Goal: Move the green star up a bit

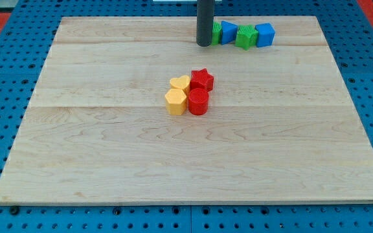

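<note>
The green star (245, 37) sits near the view's top edge of the wooden board (109, 155), between a blue block (228, 32) on its left and a blue cube (265, 34) on its right. Another green block (216, 32) lies at the left end of this row, partly hidden by the rod, so its shape cannot be made out. My tip (204, 45) rests on the board just left of that hidden green block, about two blocks left of the green star.
A cluster sits mid-board: a yellow heart (180, 83), a red star (202, 79), a yellow hexagon (175, 101) and a red cylinder (198, 101), all touching. The board lies on a blue perforated table.
</note>
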Motion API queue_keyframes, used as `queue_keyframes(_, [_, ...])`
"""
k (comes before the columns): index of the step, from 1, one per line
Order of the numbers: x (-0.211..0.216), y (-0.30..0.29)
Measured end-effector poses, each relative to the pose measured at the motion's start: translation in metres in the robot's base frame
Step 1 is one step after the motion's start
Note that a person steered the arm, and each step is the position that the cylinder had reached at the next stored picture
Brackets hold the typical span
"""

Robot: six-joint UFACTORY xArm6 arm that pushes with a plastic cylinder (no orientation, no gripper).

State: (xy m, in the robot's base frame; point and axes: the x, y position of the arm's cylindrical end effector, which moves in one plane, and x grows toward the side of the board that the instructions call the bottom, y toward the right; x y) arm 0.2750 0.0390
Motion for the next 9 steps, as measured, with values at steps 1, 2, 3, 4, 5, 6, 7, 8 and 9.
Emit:
queue_keyframes(1, [0.024,0.034])
queue_keyframes(2, [0.036,0.057])
queue_keyframes(3, [0.028,0.066])
queue_keyframes(4, [0.014,0.066])
queue_keyframes(5, [0.011,0.067])
queue_keyframes(6, [0.011,0.067])
queue_keyframes(7, [0.009,0.067])
queue_keyframes(8, [0.006,0.068])
queue_keyframes(9, [0.005,0.072])
